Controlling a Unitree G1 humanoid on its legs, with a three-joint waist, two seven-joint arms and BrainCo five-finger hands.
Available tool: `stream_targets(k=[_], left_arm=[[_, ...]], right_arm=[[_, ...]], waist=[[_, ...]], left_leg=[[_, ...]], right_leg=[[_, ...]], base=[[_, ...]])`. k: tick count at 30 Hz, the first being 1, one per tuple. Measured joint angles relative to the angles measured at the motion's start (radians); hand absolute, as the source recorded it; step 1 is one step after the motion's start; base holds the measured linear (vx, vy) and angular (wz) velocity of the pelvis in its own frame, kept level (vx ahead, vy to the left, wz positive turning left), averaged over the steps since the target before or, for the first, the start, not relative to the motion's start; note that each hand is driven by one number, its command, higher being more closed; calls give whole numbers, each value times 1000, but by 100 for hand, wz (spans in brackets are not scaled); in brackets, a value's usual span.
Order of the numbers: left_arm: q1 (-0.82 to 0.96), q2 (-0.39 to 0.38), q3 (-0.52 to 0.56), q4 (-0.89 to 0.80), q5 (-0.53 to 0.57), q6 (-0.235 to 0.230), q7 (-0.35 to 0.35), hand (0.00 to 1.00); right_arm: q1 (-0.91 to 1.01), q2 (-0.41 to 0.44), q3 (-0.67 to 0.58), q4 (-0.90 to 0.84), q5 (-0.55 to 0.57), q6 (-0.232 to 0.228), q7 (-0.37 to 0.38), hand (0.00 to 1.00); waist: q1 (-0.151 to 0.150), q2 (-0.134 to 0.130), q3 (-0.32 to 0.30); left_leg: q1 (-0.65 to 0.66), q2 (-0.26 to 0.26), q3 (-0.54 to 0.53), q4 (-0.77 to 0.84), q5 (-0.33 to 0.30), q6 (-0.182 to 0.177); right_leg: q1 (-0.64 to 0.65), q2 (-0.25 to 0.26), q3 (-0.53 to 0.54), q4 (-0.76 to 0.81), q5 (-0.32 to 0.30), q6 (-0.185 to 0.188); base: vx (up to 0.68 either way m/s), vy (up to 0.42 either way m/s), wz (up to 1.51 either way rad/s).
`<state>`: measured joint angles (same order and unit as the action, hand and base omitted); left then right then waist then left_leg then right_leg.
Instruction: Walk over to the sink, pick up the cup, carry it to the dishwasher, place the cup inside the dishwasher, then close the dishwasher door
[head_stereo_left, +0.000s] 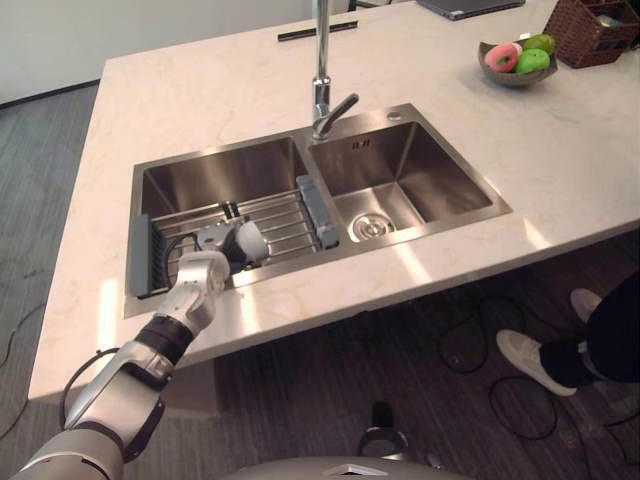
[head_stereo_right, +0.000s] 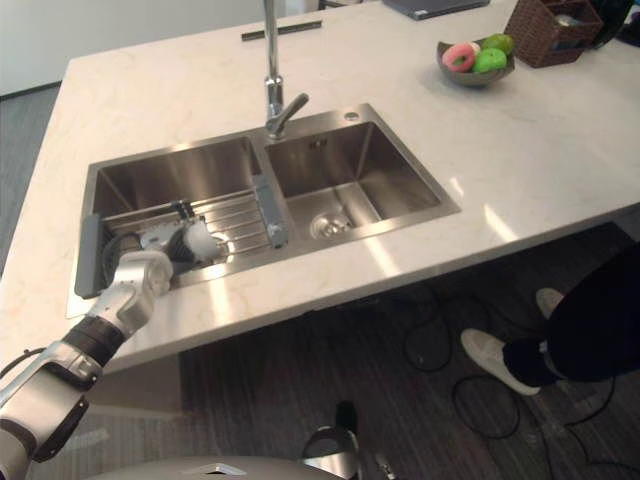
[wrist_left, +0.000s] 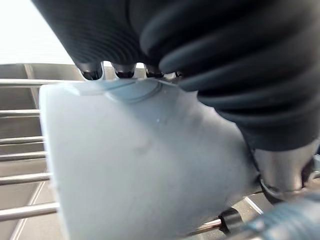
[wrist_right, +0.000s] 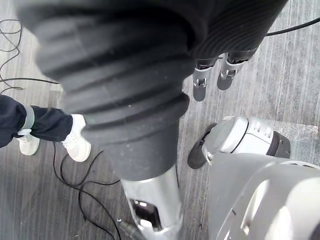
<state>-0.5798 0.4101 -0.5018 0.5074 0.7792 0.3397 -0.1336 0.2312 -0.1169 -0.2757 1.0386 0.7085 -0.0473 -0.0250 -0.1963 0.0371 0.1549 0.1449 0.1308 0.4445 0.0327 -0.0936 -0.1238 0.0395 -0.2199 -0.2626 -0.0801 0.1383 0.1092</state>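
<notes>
left eye view shows the left hand (head_stereo_left: 212, 262) reaching into the left basin of a double steel sink (head_stereo_left: 400, 170) set in a pale stone table (head_stereo_left: 200, 90). its fingers are curled round a whitish cup (head_stereo_left: 251, 240), which sits over the bars of a roll-up drying rack (head_stereo_left: 285, 215) near the front of that basin; whether the cup touches the bars or is lifted off them cannot be told. in the left wrist view the cup's pale side lies tight against the palm, with the fingers (wrist_left: 95, 74) hooked over its far edge and the rack bars behind it. a tall faucet (head_stereo_left: 320, 70) stands between the two basins. a bowl (head_stereo_left: 515, 78) of fruit and a wicker basket (head_stereo_left: 585, 35) sit at the far right corner of the table. a person's white shoe (head_stereo_left: 525, 355) is on the floor to the right. right wrist view shows the right hand (wrist_right: 200, 82) hanging over the floor, fingers loose and holding nothing.
</notes>
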Motion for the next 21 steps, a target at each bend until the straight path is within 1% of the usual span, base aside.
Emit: stream_targets(k=[4, 6, 9, 10, 11, 12, 13, 14, 15, 16, 17, 18, 19, 20, 21], left_arm=[[-24, 0, -13, 0, -13, -13, -16, 100], [-34, 3, -20, 8, -43, -15, -18, 100], [-38, 13, -31, 23, -134, -33, 26, 100], [-42, 20, -43, 23, -187, -41, 48, 100], [-50, 39, -61, 24, -288, -52, 73, 100], [-52, 55, -72, 21, -423, -70, 110, 100], [-52, 59, -72, 18, -497, -78, 134, 100], [-49, 64, -72, 7, -608, -88, 175, 100], [-41, 82, -69, -24, -706, -99, 219, 100], [-35, 96, -66, -46, -754, -109, 236, 100], [-9, 128, -35, -113, -860, -136, 268, 100], [18, 153, 28, -193, -962, -166, 286, 100], [29, 167, 64, -236, -1010, -186, 302, 100], [47, 187, 161, -318, -1100, -227, 327, 100], [56, 198, 213, -354, -1143, -248, 342, 100]], right_arm=[[0, 0, 1, 0, -1, 0, 0, 0], [0, 0, 2, 0, -6, 0, 0, 0], [0, 0, 2, 0, -10, 0, 1, 0], [2, 0, 2, 0, -10, 0, 1, 0], [2, -1, 2, -2, -12, 0, 2, 0], [2, -2, 2, -4, -18, 1, 2, 0], [2, -2, 2, -5, -22, 3, 2, 0], [3, -1, 10, -9, -28, 6, 1, 0], [3, -2, 31, -25, -30, 10, -1, 0], [6, -1, 36, -40, -30, 14, -4, 0], [12, -2, 35, -64, -29, 27, -10, 0], [25, -2, 20, -81, -29, 37, -14, 0], [28, -2, 12, -80, -29, 44, -18, 0], [34, -1, -18, -79, -29, 57, -21, 0], [36, -1, -31, -79, -29, 61, -21, 0]], waist=[[1, -5, 0], [-2, -4, 0], [-10, -4, -1], [-14, -4, -1], [-16, -3, -1], [-16, -2, -2], [-16, 0, -2], [-16, 5, -5], [-11, 1, -1], [-11, -2, 2], [-8, -4, 3], [5, -3, 3], [17, -3, 3], [41, -3, 3], [51, -3, 3]], left_leg=[[-3, 0, -5, 0, 0, 0], [-5, 0, -9, 0, 0, 0], [-7, 0, -23, 1, 2, 0], [-6, 0, -30, 1, 2, 0], [-5, 1, -35, 1, 2, 0], [-5, 1, -40, 1, 2, 0], [-5, 1, -45, 1, 3, 1], [-4, 1, -55, 2, 4, 1], [-8, 2, -61, 2, 6, 2], [-11, 2, -64, 2, 8, 2], [-17, 3, -73, 3, 10, 2], [-22, 3, -88, 3, 10, 2], [-23, 3, -90, 3, 10, 2], [-23, 4, -94, 5, 11, 2], [-23, 5, -99, 7, 11, 2]], right_leg=[[0, 0, -5, 0, 0, 1], [1, -1, -10, 0, -1, 2], [8, -2, -25, 0, -3, 4], [14, -2, -31, 0, -4, 6], [19, -3, -37, 0, -5, 8], [22, -3, -45, 0, -6, 9], [25, -4, -49, 0, -6, 10], [30, -4, -58, 0, -8, 12], [30, -4, -66, 0, -8, 12], [30, -4, -71, 0, -7, 12], [30, -4, -82, 0, -7, 12], [31, -5, -82, 0, -7, 19], [31, -5, -83, 0, -8, 22], [35, -5, -87, 1, -9, 23], [37, -5, -93, 3, -9, 24]], base=[[0, 0, 1], [0, 0, 4], [-3, -8, 13], [-11, -29, 17], [-9, -27, 17], [-5, -20, 14], [5, -28, 19], [3, -36, 19], [-1, -37, 19], [-9, -33, 16], [-3, -31, 19], [3, -29, 16], [6, -23, 12], [5, -17, 8], [3, -24, 14]])
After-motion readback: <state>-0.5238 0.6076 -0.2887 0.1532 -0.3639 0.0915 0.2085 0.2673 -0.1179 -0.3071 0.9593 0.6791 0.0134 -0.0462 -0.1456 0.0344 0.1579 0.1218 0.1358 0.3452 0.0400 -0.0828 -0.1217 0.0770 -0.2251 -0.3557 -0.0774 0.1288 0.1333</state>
